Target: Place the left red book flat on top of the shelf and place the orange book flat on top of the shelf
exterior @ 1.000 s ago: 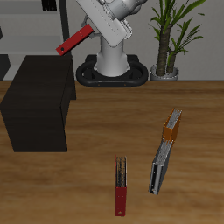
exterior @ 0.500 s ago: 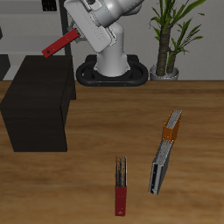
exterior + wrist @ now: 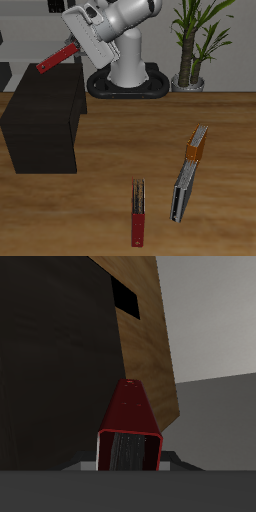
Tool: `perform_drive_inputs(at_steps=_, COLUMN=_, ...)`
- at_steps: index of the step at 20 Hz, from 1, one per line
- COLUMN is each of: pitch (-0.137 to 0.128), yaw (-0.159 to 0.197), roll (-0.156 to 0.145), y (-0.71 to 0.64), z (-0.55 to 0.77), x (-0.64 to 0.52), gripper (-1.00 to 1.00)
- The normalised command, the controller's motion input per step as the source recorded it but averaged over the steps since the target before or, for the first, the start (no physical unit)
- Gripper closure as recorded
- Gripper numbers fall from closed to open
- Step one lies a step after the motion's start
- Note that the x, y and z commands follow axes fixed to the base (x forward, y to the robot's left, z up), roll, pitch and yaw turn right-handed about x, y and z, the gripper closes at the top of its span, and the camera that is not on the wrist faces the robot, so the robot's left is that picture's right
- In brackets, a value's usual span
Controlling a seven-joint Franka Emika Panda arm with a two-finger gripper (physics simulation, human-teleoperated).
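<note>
While the left red book (image 3: 57, 56) hangs tilted in the air above the shelf (image 3: 45, 120), first placement is mid-carry.

step: carry of left red book to shelf top; book not yet on it, orange book untouched, so well under half done by my read.
claw: claw (image 3: 76, 44) pinching one end of the left red book; wrist view shows the book (image 3: 130, 421) sticking out from between the fingers, with the shelf's dark face beyond.
left red book place: above the shelf's back part, slanted, clear of the top, far end lower.
shelf: black box on the bench (image 3: 110, 170), top bare as far as visible.
next move: likely level the book, come down over the shelf top, let go flat; leave room for the second book.
other red book: red book (image 3: 137, 212) on the bench, well in front of the shelf, nearer the front edge; not a task thing.
orange book place: orange book (image 3: 197, 146) on the bench, well apart from the shelf, on edge, end-on against a grey book (image 3: 182, 195).
risk: grey book just beside the orange one may crowd the later grasp.
background: plant (image 3: 195, 40) far back behind the orange book, beside the robot base (image 3: 128, 82).
in the way: nothing seen between book and shelf top.
</note>
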Motion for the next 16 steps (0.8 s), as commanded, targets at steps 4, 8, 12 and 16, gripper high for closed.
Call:
perform_drive_inputs(at_steps=4, pitch=0.05, yaw=-0.022, roll=-0.058, y=-0.44, z=-0.19, x=0.02, gripper=1.0)
perform_drive_inputs(at_steps=8, pitch=0.039, yaw=-0.033, roll=0.01, y=-0.18, z=-0.19, x=0.08, gripper=1.0)
perform_drive_inputs(at_steps=12, pitch=0.052, yaw=-0.093, roll=0.236, y=0.2, z=-0.18, x=0.12, gripper=-1.0)
perform_drive_inputs(at_steps=16, pitch=0.056, yaw=-0.078, roll=0.263, y=0.39, z=-0.07, x=0.16, gripper=-1.0)
